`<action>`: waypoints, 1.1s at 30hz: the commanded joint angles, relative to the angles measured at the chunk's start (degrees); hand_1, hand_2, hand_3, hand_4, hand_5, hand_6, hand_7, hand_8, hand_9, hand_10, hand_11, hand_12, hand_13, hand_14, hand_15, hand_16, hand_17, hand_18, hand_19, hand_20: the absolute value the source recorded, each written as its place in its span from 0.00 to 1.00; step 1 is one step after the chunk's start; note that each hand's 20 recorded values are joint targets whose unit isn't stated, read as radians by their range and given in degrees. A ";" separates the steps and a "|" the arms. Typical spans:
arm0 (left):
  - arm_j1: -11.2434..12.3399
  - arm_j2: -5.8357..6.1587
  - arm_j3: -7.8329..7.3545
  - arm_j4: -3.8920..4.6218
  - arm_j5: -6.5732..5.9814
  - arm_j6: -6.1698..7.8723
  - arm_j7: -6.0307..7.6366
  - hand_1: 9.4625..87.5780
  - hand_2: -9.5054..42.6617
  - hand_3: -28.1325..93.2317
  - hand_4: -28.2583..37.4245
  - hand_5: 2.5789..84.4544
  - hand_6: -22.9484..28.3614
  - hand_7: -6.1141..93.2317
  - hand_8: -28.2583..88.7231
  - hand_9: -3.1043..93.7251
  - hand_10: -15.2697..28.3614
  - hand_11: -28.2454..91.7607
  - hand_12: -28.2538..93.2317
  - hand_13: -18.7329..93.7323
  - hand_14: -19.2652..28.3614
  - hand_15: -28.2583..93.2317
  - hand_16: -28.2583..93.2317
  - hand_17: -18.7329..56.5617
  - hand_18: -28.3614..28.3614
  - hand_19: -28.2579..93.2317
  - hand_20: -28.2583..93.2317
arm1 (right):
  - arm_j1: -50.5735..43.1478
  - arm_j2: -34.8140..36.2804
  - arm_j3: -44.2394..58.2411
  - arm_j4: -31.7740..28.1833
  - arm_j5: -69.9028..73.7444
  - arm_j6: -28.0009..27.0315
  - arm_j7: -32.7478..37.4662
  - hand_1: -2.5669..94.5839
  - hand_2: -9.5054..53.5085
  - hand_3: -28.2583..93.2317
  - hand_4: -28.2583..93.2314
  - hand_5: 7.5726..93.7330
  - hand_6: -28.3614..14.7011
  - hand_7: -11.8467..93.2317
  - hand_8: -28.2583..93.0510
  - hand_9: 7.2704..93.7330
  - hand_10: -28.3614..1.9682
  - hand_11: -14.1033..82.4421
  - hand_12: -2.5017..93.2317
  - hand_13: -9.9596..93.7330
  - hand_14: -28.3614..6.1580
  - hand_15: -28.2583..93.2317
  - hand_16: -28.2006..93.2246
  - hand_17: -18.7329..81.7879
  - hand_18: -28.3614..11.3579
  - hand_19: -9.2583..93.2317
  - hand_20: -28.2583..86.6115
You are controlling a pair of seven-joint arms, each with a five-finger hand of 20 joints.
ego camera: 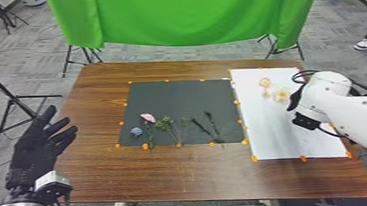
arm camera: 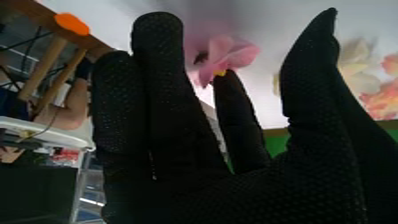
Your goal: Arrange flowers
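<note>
My right robot hand (arm camera: 240, 197) was open | pale bloom (ego camera: 282, 94) lay on white sheet (ego camera: 275, 134) | dark mat (ego camera: 175, 96)'s green sprigs (ego camera: 167, 124) awaited arranging

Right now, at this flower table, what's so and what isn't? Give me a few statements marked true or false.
1. The dark mat lies left of the white sheet. True.
2. The left hand is curled round a flower. False: it is open and empty.
3. The small blue flower is on the white sheet. False: it lies on the dark mat, near a pink flower.
4. A green cloth hangs beyond the table. True.
</note>
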State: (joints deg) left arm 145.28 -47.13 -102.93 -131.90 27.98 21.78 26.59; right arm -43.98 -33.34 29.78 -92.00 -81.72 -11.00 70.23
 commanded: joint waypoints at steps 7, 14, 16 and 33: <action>-0.07 -1.55 -0.10 -0.06 0.97 -0.89 -1.31 0.23 0.32 0.73 0.10 0.36 0.60 0.13 0.18 0.32 0.78 0.43 0.33 0.34 0.99 0.69 0.13 0.14 1.00 0.66 0.23 | -0.28 0.33 -2.69 0.63 -3.64 1.29 0.00 0.48 0.12 0.85 0.02 0.53 0.55 0.23 0.15 0.61 0.32 0.29 0.17 0.77 0.42 0.68 0.30 0.72 0.35 1.00 0.14; -0.40 -1.88 0.22 0.01 1.26 -1.14 -1.70 0.23 0.32 0.73 0.10 0.36 0.60 0.13 0.18 0.32 0.78 0.43 0.33 0.34 0.99 0.69 0.13 0.14 1.00 0.66 0.23 | 1.48 0.33 -7.18 0.00 -8.66 4.05 -0.64 0.66 0.03 0.79 0.00 0.77 0.62 0.27 0.27 0.90 0.63 0.19 0.30 0.90 0.62 0.57 0.38 0.79 0.51 1.00 0.06; -0.17 -1.18 0.35 -0.04 0.68 -0.69 -1.13 0.23 0.32 0.73 0.10 0.36 0.60 0.13 0.18 0.32 0.78 0.43 0.33 0.34 0.99 0.69 0.13 0.14 1.00 0.66 0.23 | 2.79 0.89 -9.27 -0.78 -10.44 6.32 -0.54 0.67 0.03 0.79 0.00 0.80 0.64 0.28 0.28 0.94 0.65 0.20 0.31 0.91 0.64 0.57 0.39 0.80 0.52 1.00 0.07; 2.69 1.84 -1.11 -0.89 -1.66 1.41 1.65 0.23 0.32 0.73 0.10 0.36 0.59 0.13 0.18 0.32 0.78 0.43 0.32 0.34 0.99 0.69 0.13 0.13 1.00 0.67 0.23 | 7.98 -2.79 -7.80 -15.85 -19.96 8.64 -8.46 0.68 0.00 0.81 0.00 0.85 0.63 0.26 0.29 0.98 0.65 0.20 0.32 0.94 0.64 0.58 0.37 0.81 0.50 1.00 0.16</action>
State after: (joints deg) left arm 146.44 -47.12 -103.25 -132.07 27.80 21.92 26.85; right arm -39.43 -31.96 20.92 -102.08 -98.95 -1.51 66.13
